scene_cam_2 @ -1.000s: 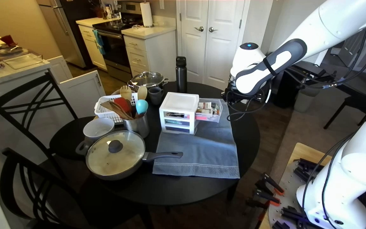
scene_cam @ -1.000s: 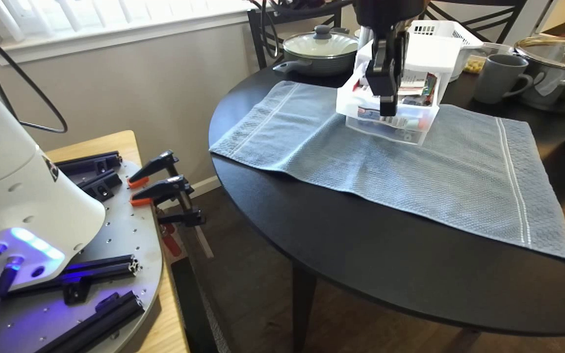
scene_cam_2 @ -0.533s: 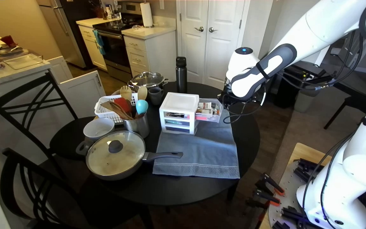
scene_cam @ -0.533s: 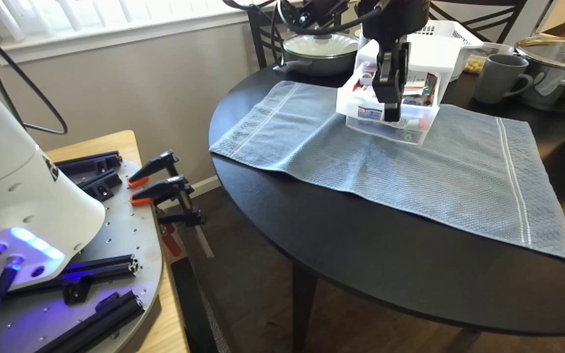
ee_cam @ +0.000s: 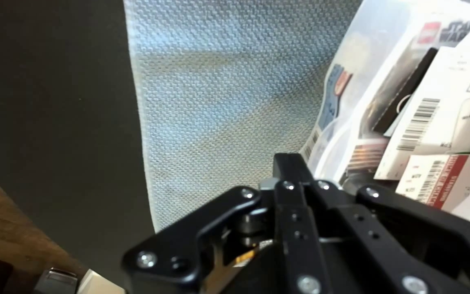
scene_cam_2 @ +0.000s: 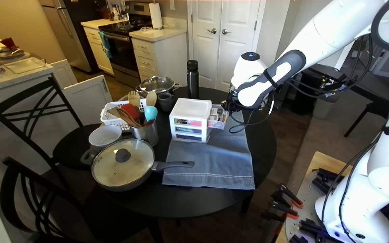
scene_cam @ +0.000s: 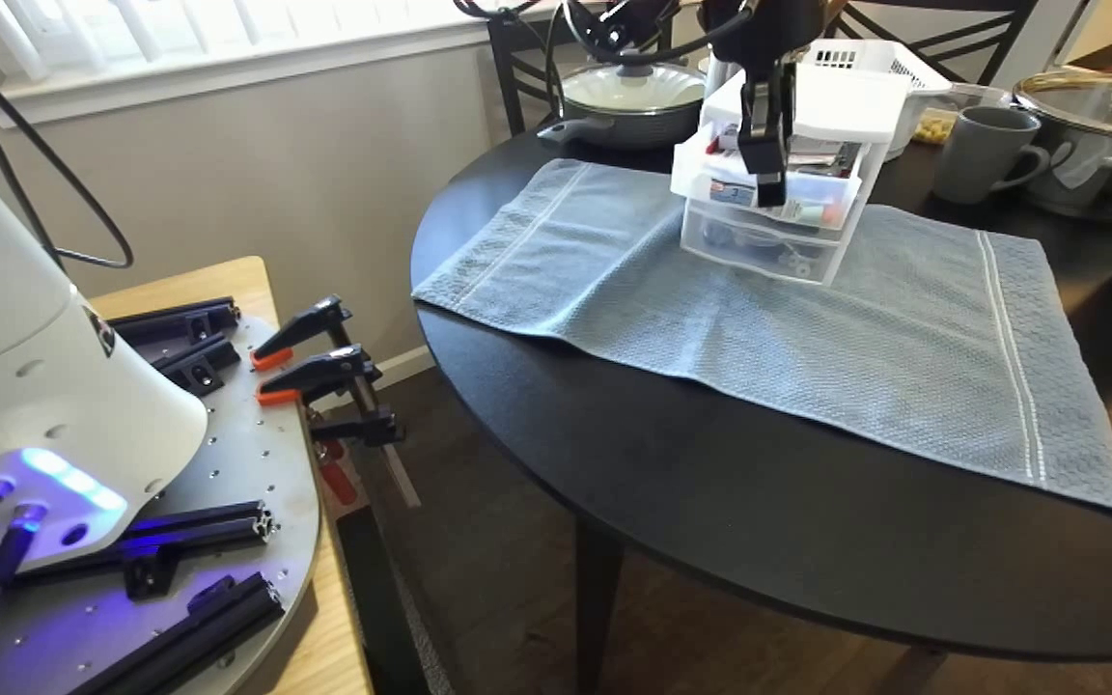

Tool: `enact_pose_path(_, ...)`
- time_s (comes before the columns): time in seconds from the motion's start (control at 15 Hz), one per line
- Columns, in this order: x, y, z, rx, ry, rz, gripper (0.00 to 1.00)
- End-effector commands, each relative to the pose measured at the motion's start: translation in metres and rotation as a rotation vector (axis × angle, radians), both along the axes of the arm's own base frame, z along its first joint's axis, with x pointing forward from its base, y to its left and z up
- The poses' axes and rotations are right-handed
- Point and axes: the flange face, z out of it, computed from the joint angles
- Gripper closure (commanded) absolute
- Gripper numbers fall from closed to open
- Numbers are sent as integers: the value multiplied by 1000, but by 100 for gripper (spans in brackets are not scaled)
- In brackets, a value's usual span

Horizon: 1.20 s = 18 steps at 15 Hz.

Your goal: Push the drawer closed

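Note:
The drawer unit [scene_cam_2: 191, 109] has a white frame and stands on a towel. Its top clear-plastic drawer [scene_cam_2: 218, 125] sticks partly out on the robot's side, filled with small packets and cards. It also shows in the other views [scene_cam: 706, 179] [ee_cam: 335, 153]. The lower drawers sit in the frame. My gripper [scene_cam: 771, 201] is shut with nothing between its fingers. It points down at the outer face of the drawer's front and seems to touch it. In the wrist view the fingertips [ee_cam: 292, 163] are together beside the drawer's front wall. The exact contact is hidden.
A grey-blue towel [scene_cam: 710, 319] lies under the unit on the round black table [scene_cam: 710, 463]. A lidded pan [scene_cam_2: 123, 165], a utensil holder [scene_cam_2: 147, 135] and a white basket [scene_cam_2: 117, 116] stand behind the unit. A mug [scene_cam: 986, 145] and a bottle [scene_cam_2: 192, 79] stand beside it.
My gripper has moved toward the drawer unit, staying shut. The top drawer has slid partway into the frame, mostly in the last half second; the unit itself has not visibly moved.

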Motion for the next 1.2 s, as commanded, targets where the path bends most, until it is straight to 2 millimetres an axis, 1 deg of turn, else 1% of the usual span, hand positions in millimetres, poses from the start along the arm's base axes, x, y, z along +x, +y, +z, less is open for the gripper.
enact_pose_path(0.0,17,9,5,2,-41,23,100)
enact_pose_path(0.27,36,19,10,17,-62,34,100)
enact_pose_path(0.73,53,26,-8,64,-61,8,100)
enact_pose_path(1.13,74,44,1,71,-94,65,100)
